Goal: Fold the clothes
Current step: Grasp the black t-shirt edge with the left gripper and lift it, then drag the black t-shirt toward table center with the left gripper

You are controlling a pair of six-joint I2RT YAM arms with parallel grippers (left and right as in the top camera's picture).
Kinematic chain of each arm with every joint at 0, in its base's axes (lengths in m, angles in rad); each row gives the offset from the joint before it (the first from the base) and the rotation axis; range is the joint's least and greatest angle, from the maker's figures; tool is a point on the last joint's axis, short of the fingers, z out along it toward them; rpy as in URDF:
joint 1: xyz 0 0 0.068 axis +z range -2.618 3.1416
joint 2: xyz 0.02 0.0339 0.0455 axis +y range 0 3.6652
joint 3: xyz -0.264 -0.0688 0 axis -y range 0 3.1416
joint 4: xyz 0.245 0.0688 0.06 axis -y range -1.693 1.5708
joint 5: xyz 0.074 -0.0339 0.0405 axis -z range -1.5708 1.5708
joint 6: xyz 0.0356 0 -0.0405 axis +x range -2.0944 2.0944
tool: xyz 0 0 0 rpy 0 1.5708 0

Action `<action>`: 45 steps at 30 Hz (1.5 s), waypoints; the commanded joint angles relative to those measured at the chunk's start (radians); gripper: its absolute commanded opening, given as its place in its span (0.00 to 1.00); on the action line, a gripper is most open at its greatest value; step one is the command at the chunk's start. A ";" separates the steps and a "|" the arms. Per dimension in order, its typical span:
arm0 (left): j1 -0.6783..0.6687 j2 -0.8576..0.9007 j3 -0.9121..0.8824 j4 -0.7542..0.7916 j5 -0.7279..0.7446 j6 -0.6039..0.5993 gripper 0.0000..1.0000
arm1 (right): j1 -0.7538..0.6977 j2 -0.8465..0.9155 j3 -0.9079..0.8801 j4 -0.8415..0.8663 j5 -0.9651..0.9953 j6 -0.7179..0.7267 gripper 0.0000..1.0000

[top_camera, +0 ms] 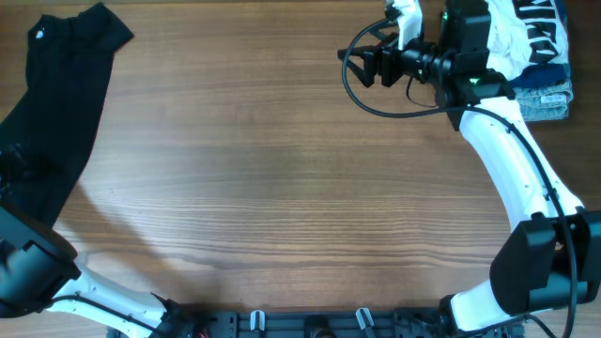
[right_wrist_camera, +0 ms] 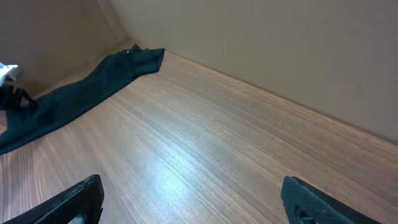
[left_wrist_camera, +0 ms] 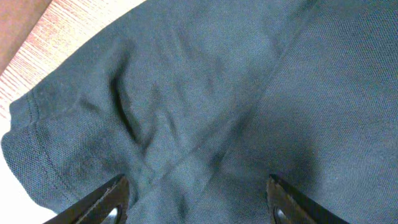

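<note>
Left pincer [left_wrist_camera: 196,185] spread wide, low; right pincer [right_wrist_camera: 191,186] spread wide, raised.

The worktop [top_camera: 263,169] is brown wood. Thin lines in the wood run from left to right. Most of its top is bare. A soft gray shadow [top_camera: 122,225] lies on the wood at the near left. In the right wrist view, a bright patch of light [right_wrist_camera: 168,174] shines on the wood. A plain tan wall [right_wrist_camera: 280,50] stands along the far side. At the near edge there is a dark bar [top_camera: 310,327], with two small silver clips [top_camera: 256,320] on it.
</note>
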 commanded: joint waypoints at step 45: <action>-1.023 0.076 0.016 0.062 0.541 -0.460 0.04 | -0.172 -0.004 0.023 0.077 0.109 0.252 0.74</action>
